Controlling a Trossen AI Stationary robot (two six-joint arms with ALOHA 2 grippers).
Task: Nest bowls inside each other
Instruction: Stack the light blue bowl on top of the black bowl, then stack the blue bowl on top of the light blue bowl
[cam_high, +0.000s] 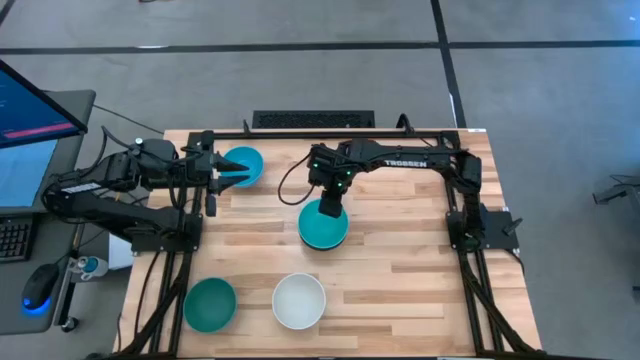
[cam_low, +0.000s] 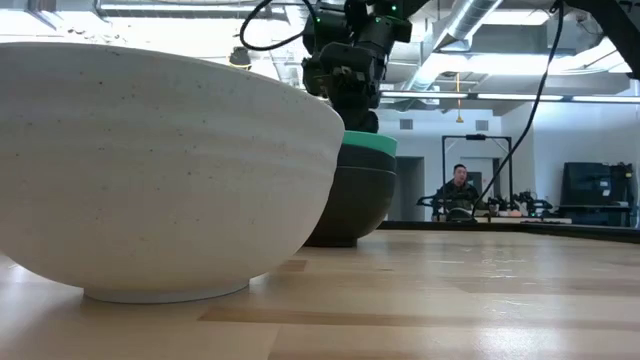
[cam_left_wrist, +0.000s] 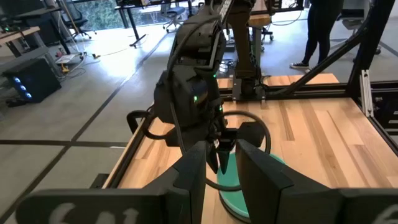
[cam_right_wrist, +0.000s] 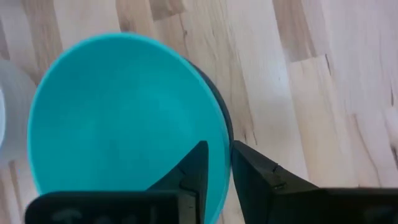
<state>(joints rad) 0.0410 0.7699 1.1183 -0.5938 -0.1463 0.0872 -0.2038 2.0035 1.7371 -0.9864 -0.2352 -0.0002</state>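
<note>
- Centrally, the stack of bowls (cam_high: 323, 228) is sitting in the middle of the wooden table (cam_high: 400, 260); a bright cyan bowl (cam_right_wrist: 124, 121) is lying on top, and the low view is showing dark bowls (cam_low: 355, 195) nested beneath it.
- The right gripper (cam_high: 331, 206) is hanging over the stack's far rim, its fingers (cam_right_wrist: 196, 165) slightly apart above the cyan bowl's rim, not gripping it.
- The left gripper (cam_high: 238, 173) is waiting up and to the left of the stack, over another cyan bowl (cam_high: 244, 164) near the table's far edge; its fingers (cam_left_wrist: 186, 177) are standing apart, with nothing between them.
- The white bowl (cam_high: 299, 300) is resting alone just in front of the stack, toward the table's near edge.
- The teal-green bowl (cam_high: 210, 304) is sitting to the left of the white one, further from the stack, apart from it.
- A person (cam_low: 458, 190) is sitting well beyond the stack, in the room behind the table.
</note>
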